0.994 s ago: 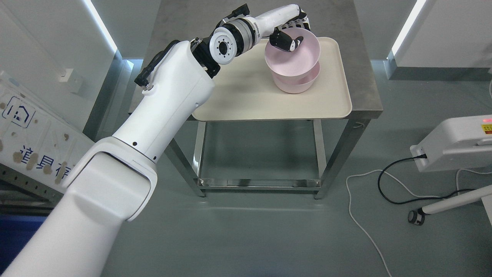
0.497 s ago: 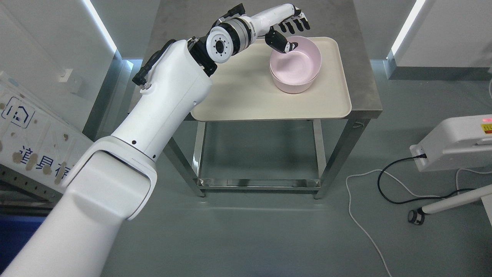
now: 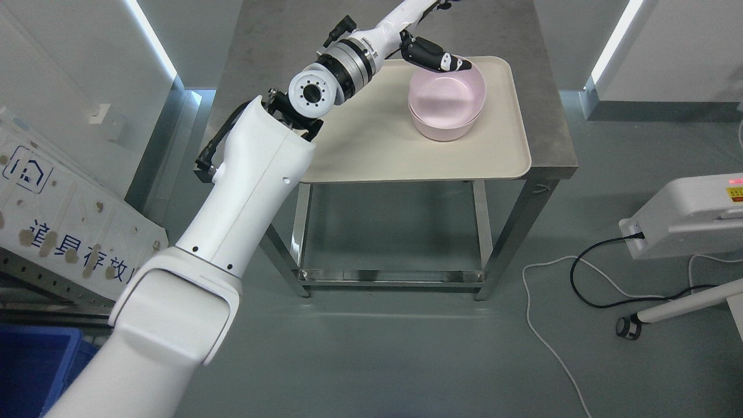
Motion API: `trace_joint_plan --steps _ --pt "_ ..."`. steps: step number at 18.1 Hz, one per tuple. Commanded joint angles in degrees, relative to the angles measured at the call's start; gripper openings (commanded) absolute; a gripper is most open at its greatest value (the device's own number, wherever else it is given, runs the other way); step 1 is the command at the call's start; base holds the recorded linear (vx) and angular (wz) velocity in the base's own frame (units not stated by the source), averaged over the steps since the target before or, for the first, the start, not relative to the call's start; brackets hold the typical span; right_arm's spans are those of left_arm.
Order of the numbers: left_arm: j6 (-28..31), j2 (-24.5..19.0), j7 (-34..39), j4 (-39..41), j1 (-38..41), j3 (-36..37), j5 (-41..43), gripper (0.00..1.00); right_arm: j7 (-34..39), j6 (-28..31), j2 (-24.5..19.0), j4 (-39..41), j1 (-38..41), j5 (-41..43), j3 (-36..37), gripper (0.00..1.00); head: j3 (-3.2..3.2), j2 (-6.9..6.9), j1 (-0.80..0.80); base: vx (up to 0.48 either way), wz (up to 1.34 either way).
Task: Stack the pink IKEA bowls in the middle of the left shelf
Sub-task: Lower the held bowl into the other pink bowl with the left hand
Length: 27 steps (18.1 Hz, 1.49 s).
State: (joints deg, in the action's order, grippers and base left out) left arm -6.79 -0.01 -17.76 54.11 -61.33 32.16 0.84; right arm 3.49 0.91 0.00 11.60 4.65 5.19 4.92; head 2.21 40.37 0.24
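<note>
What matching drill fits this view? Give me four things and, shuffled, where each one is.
Things:
1. pink bowls
2. tray
3. black cable
4. blue bin

Places:
A. on the floor at right, plugged into a white unit
B. lower left corner of the picture
C. nested together at the tray's far right
D. flat on the metal table

Pairs: 1-C, 2-D, 3-A, 4-B

The left hand is above the bowls' far rim, partly cut off by the top edge.
</note>
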Motion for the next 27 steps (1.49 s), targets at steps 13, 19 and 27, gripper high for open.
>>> trace_joint_plan --steps 13,19,27 --pt "4.5 -1.0 -1.0 13.9 14.1 -4.2 38.2 0.92 0.0 0.0 1.0 0.0 0.0 0.0 0.0 1.0 0.0 0.0 0.0 0.0 0.0" --pt "7.2 -1.0 -6.4 12.9 12.6 -3.7 39.2 0.75 0.0 0.0 1.0 0.0 0.0 0.0 0.0 1.0 0.0 0.0 0.0 0.0 0.0" --pt "2.1 -1.0 -6.3 13.3 12.6 -6.4 39.0 0.45 0.0 0.0 1.0 0.0 0.0 0.0 0.0 1.0 0.0 0.0 0.0 0.0 0.0"
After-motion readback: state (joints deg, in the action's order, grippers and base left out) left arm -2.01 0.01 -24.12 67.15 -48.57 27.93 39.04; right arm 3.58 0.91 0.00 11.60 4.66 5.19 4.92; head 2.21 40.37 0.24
